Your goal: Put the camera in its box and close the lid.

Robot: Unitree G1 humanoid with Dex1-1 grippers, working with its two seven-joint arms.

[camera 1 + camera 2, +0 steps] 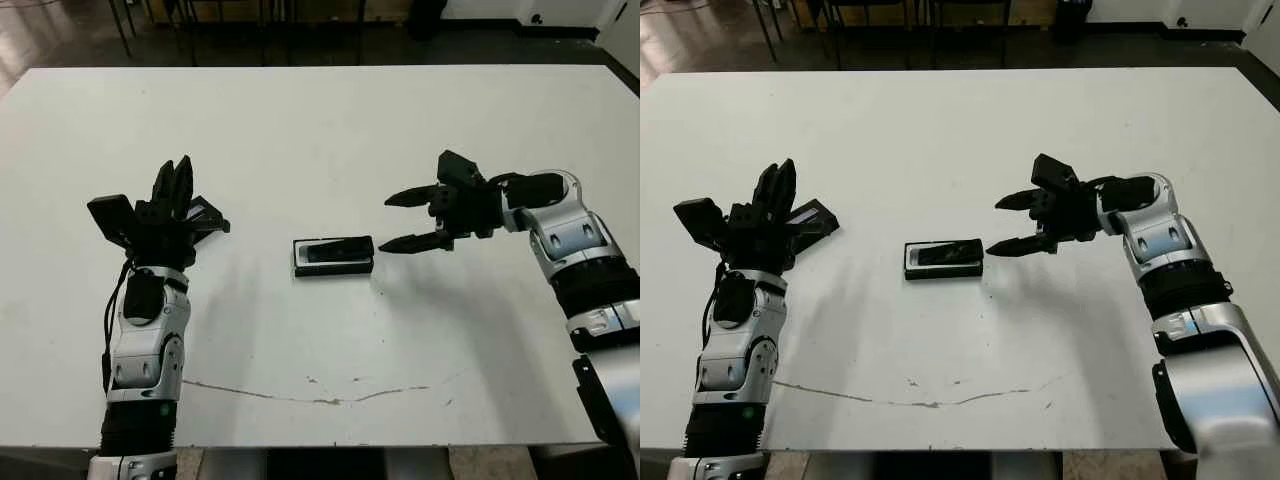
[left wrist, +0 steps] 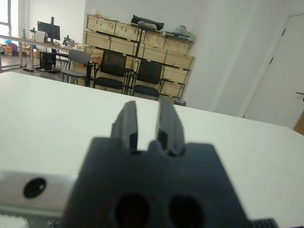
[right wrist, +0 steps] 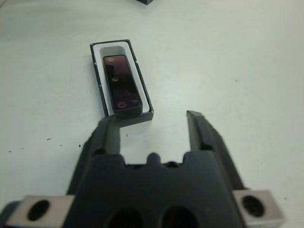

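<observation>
Left eye view: at nine o'clock the left two-fingered black gripper [image 1: 178,185] is seen raised, its fingers drawn almost together around nothing. Just beside it, toward the table's middle, a flat black rectangular lid [image 1: 205,216] is seen, partly hidden behind that gripper; whether it rests on the table cannot be told. At the centre lies the shallow black white-lined rectangular box [image 1: 333,256], with the slim black camera with its glossy purple panel [image 3: 121,84] lying tilted inside, its right end still up on the rim. The box's long axis is laid from nine to three o'clock. At three o'clock the right black gripper [image 1: 417,220] is held with its fingers spread wide and empty, just beside the box's near end. The lid is nearer to the left arm, but seating the camera properly is judged the next step. The white table [image 1: 330,130] is matte, faintly scuffed near its front edge. Beyond it, black chairs [image 2: 126,71] and stacked wooden crates [image 2: 142,47] are seen.
</observation>
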